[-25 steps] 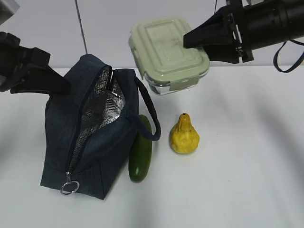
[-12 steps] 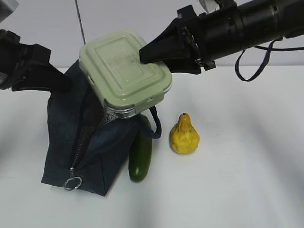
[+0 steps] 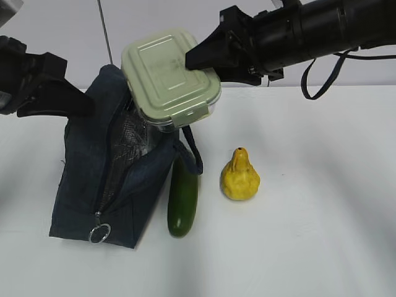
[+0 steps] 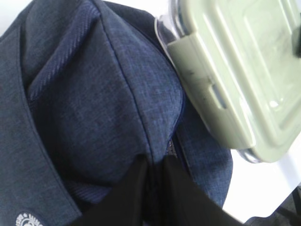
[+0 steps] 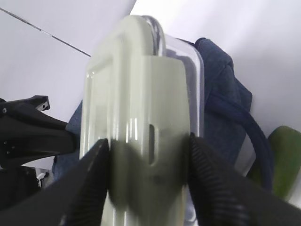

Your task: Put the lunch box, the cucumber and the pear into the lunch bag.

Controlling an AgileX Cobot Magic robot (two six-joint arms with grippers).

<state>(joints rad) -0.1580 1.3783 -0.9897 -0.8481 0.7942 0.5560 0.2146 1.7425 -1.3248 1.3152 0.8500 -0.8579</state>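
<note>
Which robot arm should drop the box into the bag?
The right one. Its fingers already clamp the lunch box above the open bag. The left fingers are busy pinching the bag's fabric, likely holding it open.

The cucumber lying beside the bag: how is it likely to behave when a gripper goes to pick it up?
The cucumber looks smooth and glossy, so it may slip between the pads. Being round-bodied and lying flat on the table, it could roll if nudged sideways. It looks straight and firm, probably stiff when lifted.
</note>
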